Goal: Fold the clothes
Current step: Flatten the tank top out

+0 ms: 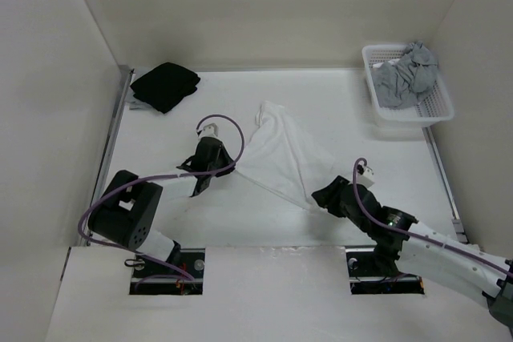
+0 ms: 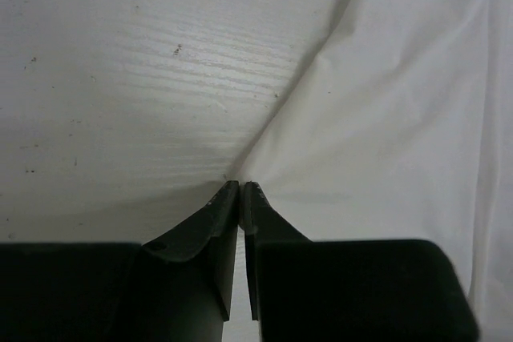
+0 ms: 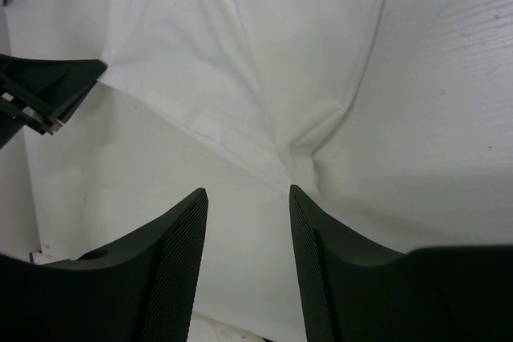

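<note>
On the white bench, about midway between its left and right sides, the white garment lies spread in a rough triangle. One narrow, bunched tip points toward the far side, and the fabric widens as it comes nearer. Its long axis runs from that far tip down to the near right corner, leaning a little to the right. The near edge slants from a left corner down to that same near right corner, and soft creases fan out across the cloth between the corners.

The left hand sits at the garment's left corner. From the left wrist, its fingers are pressed together with only a thin slit between them, and the folds of the garment gather right at the fingertips, so the left hand is closed on that corner against the bare bench.

The right hand is at the near right corner. Seen from the right wrist, its two fingers stand wide apart and hold nothing. The pinched corner of the garment lies just beyond the tips of the right hand, with bench showing on the right.

A black cloth bundle rests at the far left. A white basket holding grey cloth stands at the far right, well apart from the garment.
</note>
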